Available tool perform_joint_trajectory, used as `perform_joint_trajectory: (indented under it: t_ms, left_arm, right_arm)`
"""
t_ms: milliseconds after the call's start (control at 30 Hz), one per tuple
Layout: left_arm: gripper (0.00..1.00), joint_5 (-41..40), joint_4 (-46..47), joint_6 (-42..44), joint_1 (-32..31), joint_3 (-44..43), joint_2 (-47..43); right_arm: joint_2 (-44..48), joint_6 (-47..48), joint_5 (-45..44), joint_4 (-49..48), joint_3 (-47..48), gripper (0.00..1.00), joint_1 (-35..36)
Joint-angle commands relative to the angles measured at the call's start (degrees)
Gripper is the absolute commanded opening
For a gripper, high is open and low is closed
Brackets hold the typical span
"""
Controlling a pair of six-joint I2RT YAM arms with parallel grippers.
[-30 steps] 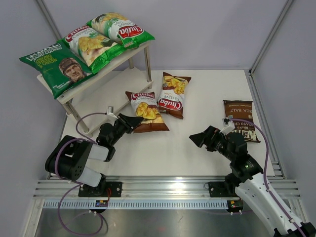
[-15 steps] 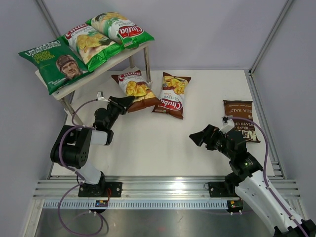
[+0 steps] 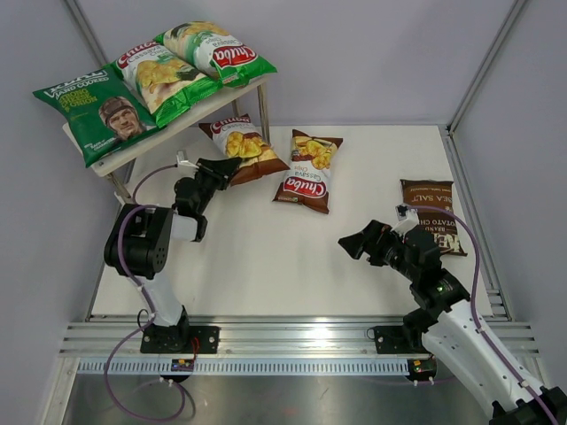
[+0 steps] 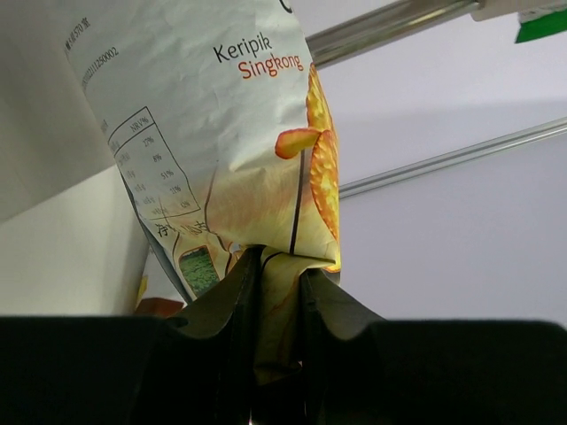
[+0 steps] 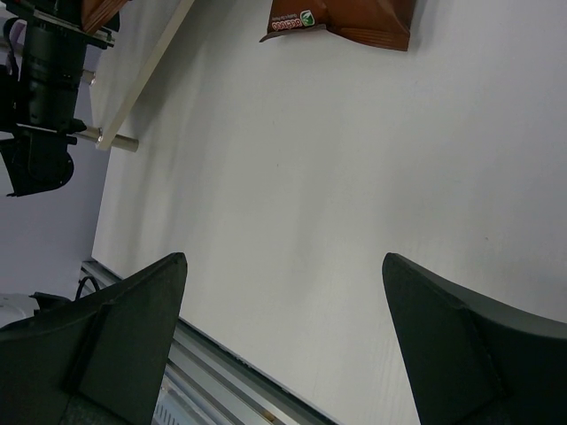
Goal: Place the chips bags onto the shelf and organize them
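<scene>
The shelf [image 3: 142,152] stands at the far left. Its top board carries the dark green bag with a man's face [image 3: 93,111] and two green-white Chuba bags [image 3: 164,80] [image 3: 217,51]. My left gripper [image 3: 221,170] is shut on the lower edge of a brown Chuba bag [image 3: 244,146], held partly under the top board beside a shelf leg. The left wrist view shows the fingers [image 4: 277,274] pinching that bag [image 4: 221,133]. The second brown Chuba bag [image 3: 307,170] lies on the table. The Kettle bag [image 3: 431,212] lies at the right. My right gripper [image 3: 353,243] is open and empty above the table.
Metal shelf legs [image 4: 390,27] cross the left wrist view to the right of the held bag. In the right wrist view the open fingers [image 5: 133,301] frame bare table, with a brown bag's edge [image 5: 345,18] at the top and the left arm [image 5: 44,88] at the far left.
My left gripper has carried the brown Chuba bag from the table's middle up and left to the shelf, under its top board. The right arm has hardly moved.
</scene>
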State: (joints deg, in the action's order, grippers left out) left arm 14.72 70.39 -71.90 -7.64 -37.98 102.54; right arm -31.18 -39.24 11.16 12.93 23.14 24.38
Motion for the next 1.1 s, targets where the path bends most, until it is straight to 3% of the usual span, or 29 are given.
perform_joint_trajectory:
  t_ms: [0,533,1067]
  left_arm:
    - [0.00,-1.27,24.62,1.93,0.43,-5.43,2.22]
    - [0.00,-9.62,16.54,7.82,1.75,-11.33,6.35]
    - [0.01,-11.20,10.73,12.66,4.04,-16.08,11.54]
  right_arm:
    - [-0.20,1.01,0.00,-3.43,2.53,1.00,0.14]
    - [-2.57,2.77,1.94,-5.28,4.90,0.99,0.14]
    - [-7.23,3.29,5.37,-10.20,5.34,1.00,0.05]
